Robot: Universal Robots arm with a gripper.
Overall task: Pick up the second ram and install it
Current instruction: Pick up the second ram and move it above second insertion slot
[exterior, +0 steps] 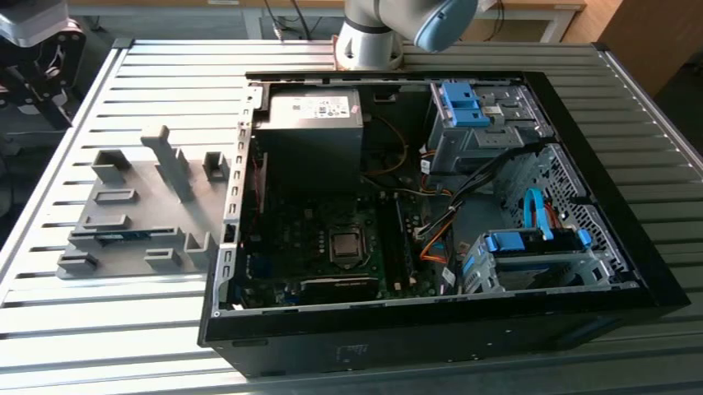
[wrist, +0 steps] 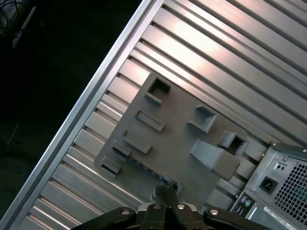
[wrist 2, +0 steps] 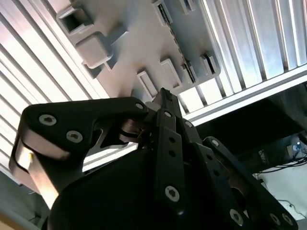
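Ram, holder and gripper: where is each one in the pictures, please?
ram [exterior: 118, 236], exterior view, on its visible blue edge.
holder [wrist: 180, 139], first wrist view, on its bare flat base.
gripper [wrist 2: 165, 96], second wrist view, midway between its fingertips.

Ribbed aluminium tabletop [exterior: 110, 329], glare on slats, brown wooden cabinet [exterior: 650, 41] at upper right of the exterior view, dark equipment [exterior: 33, 66] at upper left.

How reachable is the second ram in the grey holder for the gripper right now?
Probably yes: the gripper hangs above the holder, close to the second ram, with nothing visible between them.
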